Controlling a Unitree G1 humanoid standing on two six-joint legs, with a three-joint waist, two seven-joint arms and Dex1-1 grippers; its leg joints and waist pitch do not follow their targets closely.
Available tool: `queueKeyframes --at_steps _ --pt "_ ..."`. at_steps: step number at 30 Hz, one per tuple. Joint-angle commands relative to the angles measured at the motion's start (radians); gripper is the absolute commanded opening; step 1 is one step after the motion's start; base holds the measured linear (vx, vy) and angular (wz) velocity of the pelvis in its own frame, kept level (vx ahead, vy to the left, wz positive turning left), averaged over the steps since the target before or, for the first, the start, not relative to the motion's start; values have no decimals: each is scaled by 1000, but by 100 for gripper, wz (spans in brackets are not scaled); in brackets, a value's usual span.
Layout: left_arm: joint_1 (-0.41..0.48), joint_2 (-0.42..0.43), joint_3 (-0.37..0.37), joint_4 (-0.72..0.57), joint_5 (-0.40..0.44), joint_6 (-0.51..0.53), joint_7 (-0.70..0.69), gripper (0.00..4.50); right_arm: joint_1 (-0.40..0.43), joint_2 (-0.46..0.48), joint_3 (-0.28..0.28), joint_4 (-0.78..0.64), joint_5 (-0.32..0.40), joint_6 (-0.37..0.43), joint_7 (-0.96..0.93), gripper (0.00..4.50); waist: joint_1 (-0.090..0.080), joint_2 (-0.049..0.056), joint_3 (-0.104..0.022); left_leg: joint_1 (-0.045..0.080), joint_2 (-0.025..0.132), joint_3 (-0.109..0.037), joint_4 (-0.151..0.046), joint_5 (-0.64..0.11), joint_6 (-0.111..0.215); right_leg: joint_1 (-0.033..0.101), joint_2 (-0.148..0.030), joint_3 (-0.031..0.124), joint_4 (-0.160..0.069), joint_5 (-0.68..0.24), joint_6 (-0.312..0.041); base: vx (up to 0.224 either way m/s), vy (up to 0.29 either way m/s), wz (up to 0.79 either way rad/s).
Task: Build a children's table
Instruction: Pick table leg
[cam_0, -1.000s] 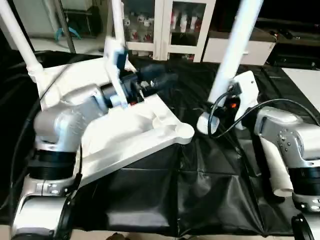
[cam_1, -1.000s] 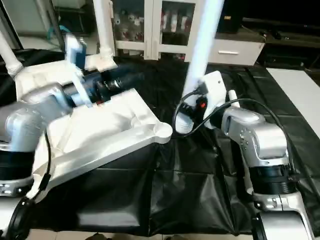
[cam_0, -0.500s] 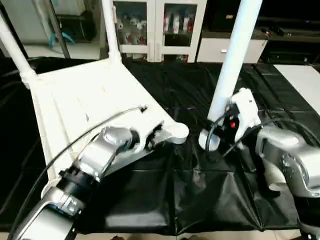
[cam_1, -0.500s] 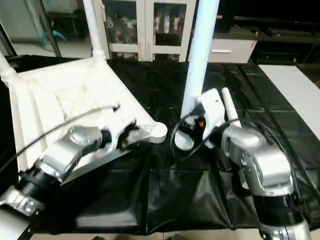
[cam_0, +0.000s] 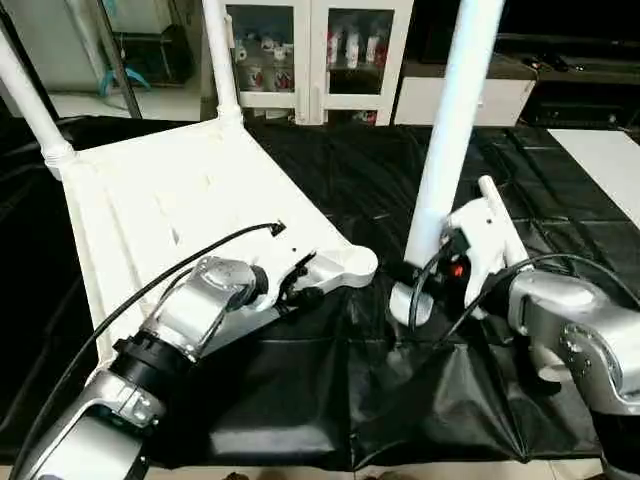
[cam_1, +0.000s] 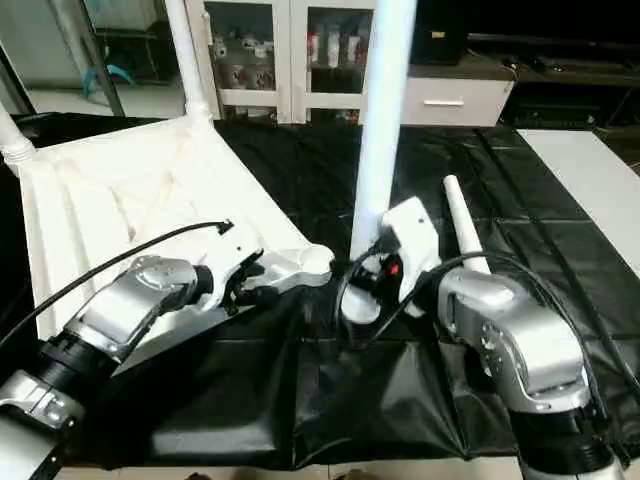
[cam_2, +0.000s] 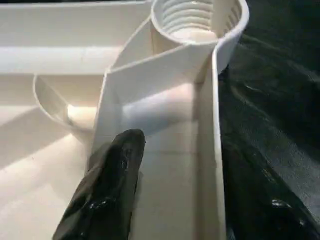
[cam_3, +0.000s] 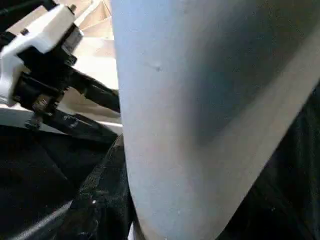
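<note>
The white tabletop (cam_0: 170, 200) lies upside down on black cloth, ribs up, with two tube legs (cam_0: 222, 60) standing in its far corners. My left gripper (cam_0: 297, 287) sits at the tabletop's near right rim, just short of the empty threaded corner socket (cam_2: 197, 20). My right gripper (cam_0: 425, 285) is shut on a third leg (cam_0: 450, 130) and holds it nearly upright. That leg's lower end (cam_0: 405, 300) hangs just right of the empty socket (cam_0: 352, 265). Another loose leg (cam_1: 460, 225) lies on the cloth behind my right arm.
Black cloth (cam_0: 330, 390) covers the work surface up to its front edge. A white cabinet with glass doors (cam_0: 320, 50) stands behind, and a white board (cam_0: 600, 160) lies at the far right. Cables loop from both wrists.
My left arm came down from over the tabletop to its near right corner. The held leg has moved a little down and toward the front. The camera has also shifted.
</note>
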Motion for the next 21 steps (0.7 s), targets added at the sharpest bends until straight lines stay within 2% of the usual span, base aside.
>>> queueKeyframes --at_steps 1,2,7,13,14,21 --pt "12 14 -3 -13 12 30 -16 213 -11 -7 -9 -15 3 5 5 186 -1 -3 -68 6 23 -8 -77 -228 -10 49 -40 39 -86 -366 -153 0 0 0" --pt "15 20 -6 -25 10 43 -24 188 -13 -5 -12 -13 1 5 3 186 -1 -2 -68 7 24 -8 -77 -230 -11 49 -40 39 -86 -363 -155 0 0 0" --pt "24 32 -5 -57 9 86 -43 161 -17 -6 -14 -12 6 5 1 186 -2 -3 -66 7 24 -8 -78 -235 -13 48 -40 39 -85 -358 -159 0 0 0" --pt "29 17 10 -54 3 94 -45 121 -20 -4 -10 -7 6 1 1 186 -1 -4 -66 6 23 -8 -79 -243 -12 48 -41 39 -90 -389 -145 0 0 0" --pt "31 11 8 -54 4 95 -44 97 -21 -3 -10 -7 6 1 1 186 -1 -5 -65 7 23 -9 -79 -246 -12 47 -41 39 -91 -395 -143 0 0 0" --pt "48 -8 -13 -68 14 81 -53 43 -31 18 -24 12 -8 -29 -25 186 0 -4 -65 5 23 -9 -80 -248 -11 46 -42 38 -94 -406 -135 0 0 0"
